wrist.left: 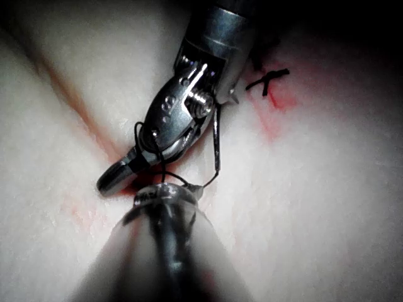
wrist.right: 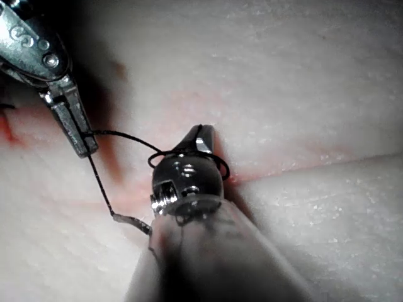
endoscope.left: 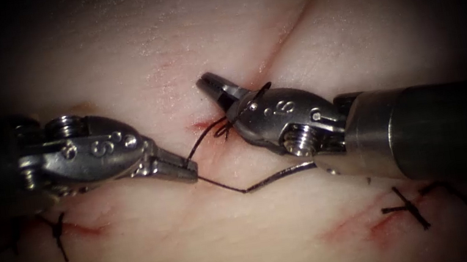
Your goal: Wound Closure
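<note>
2 needle drivers meet at mid-frame in the endoscope view over the tissue (endoscope.left: 129, 54). The left tool (endoscope.left: 187, 170), coming in from the left of the frame, has its jaws clamped on the thread (endoscope.left: 201, 139) at their very tip. From that grip, 1 strand rises to the upper right and wraps in loops around the closed jaws of the right tool (endoscope.left: 214, 85), which point to the upper left over the cut (endoscope.left: 287, 33); nothing shows between those jaws.

A 2nd strand leaves the left tool's tip toward the lower right and joins the needle (endoscope.left: 283, 174), which lies flat on the tissue just under the right tool's wrist, its long axis running left to right, outside the tissue and held by neither tool. Its thread end points toward the left tool, but the right tool's wrist sits just over it.

At least 4 finished stitches show: 2 at lower left (endoscope.left: 58, 232) and 2 at lower right (endoscope.left: 407, 208), each beside red fluid (endoscope.left: 383, 224).
</note>
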Robot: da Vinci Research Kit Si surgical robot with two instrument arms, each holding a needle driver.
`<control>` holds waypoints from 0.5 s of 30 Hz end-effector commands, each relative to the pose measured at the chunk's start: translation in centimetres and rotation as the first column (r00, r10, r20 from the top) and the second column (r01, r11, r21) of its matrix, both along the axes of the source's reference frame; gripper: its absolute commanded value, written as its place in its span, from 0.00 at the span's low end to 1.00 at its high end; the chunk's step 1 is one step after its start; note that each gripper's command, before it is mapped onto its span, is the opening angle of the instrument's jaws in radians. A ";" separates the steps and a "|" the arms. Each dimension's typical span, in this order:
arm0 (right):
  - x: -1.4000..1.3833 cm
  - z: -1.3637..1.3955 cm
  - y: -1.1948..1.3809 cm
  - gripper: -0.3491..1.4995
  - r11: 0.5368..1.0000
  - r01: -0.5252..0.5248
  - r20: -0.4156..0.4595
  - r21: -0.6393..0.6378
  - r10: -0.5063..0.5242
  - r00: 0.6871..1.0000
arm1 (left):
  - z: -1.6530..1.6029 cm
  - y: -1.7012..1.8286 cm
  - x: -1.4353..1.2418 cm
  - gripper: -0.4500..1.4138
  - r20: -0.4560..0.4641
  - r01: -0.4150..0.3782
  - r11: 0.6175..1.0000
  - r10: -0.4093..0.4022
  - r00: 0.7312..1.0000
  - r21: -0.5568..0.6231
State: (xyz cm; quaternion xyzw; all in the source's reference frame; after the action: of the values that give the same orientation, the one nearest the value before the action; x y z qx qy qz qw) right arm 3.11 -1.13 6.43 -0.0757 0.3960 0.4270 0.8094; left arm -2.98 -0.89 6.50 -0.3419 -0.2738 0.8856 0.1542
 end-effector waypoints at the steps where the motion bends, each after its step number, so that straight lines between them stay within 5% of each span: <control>1: 0.08 -0.02 -0.07 0.00 1.000 -0.001 -0.007 0.000 0.001 1.000 | 0.06 -0.02 0.00 0.00 -0.007 0.003 1.000 -0.003 1.000 0.017; 9: 0.03 -0.22 -0.38 0.00 0.998 0.016 -0.016 -0.068 -0.017 1.000 | 0.14 0.29 0.43 0.00 -0.141 0.101 0.974 -0.073 0.987 0.202; 13: -0.12 -0.34 -0.53 0.00 0.993 0.024 -0.028 -0.118 -0.028 0.999 | 0.38 0.47 0.65 0.00 -0.262 0.027 0.964 0.044 0.964 0.264; 15: -0.15 -0.36 -0.60 0.00 0.992 0.024 -0.031 -0.126 -0.028 0.999 | 0.47 0.64 0.68 0.00 -0.284 0.044 0.962 0.036 0.958 0.270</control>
State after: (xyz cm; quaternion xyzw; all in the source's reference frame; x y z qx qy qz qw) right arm 2.90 -1.65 6.01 -0.1165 0.4368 0.3920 0.8012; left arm -2.24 -0.15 6.92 -0.1844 -0.3648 0.8793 0.2446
